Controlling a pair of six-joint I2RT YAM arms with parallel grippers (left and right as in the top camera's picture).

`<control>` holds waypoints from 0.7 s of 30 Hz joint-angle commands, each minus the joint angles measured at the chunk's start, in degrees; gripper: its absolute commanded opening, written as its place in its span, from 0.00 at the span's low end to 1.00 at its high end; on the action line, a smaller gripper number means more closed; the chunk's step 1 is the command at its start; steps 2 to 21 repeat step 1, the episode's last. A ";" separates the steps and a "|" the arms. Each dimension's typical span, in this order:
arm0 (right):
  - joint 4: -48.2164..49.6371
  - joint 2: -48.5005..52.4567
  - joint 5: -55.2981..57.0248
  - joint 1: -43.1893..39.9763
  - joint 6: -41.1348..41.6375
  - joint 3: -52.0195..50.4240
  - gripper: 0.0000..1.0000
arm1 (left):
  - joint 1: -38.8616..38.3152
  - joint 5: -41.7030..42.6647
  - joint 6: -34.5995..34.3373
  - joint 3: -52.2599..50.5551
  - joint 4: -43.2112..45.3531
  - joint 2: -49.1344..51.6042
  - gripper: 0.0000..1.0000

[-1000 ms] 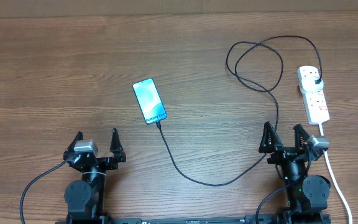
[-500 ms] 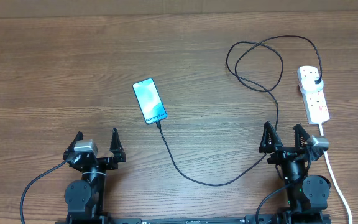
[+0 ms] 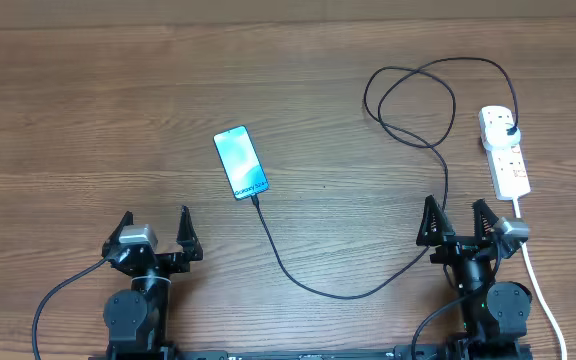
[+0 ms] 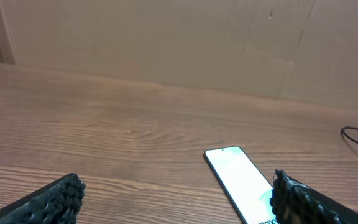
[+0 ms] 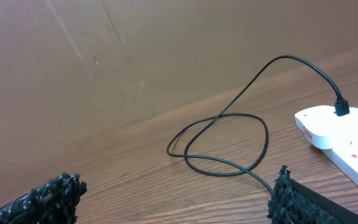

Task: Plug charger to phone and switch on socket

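The phone lies on the table, screen lit, with "Galaxy" text at its near end; it also shows in the left wrist view. The black charger cable runs from the phone's near end, curves right, loops at the back and ends in a black plug seated in the white socket strip. The cable loop and the strip show in the right wrist view. My left gripper is open and empty near the front edge. My right gripper is open and empty, just in front of the strip.
The strip's white cord runs forward past my right arm to the table's front edge. A brown cardboard wall stands along the back of the wooden table.
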 commanded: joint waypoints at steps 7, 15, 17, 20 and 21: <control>0.33 -0.48 0.55 -0.07 -0.15 -0.61 1.00 | 0.09 0.07 1.07 -0.22 0.09 -0.48 1.00; 0.33 -0.48 0.55 -0.07 -0.15 -0.61 1.00 | 0.09 0.07 1.07 -0.22 0.09 -0.48 1.00; 0.33 -0.48 0.55 -0.07 -0.15 -0.61 1.00 | 0.09 0.07 1.07 -0.22 0.09 -0.48 1.00; 0.33 -0.48 0.55 -0.07 -0.15 -0.61 1.00 | 0.09 0.07 1.07 -0.22 0.09 -0.48 1.00; 0.33 -0.48 0.55 -0.07 -0.15 -0.61 1.00 | 0.09 0.07 1.07 -0.22 0.09 -0.48 1.00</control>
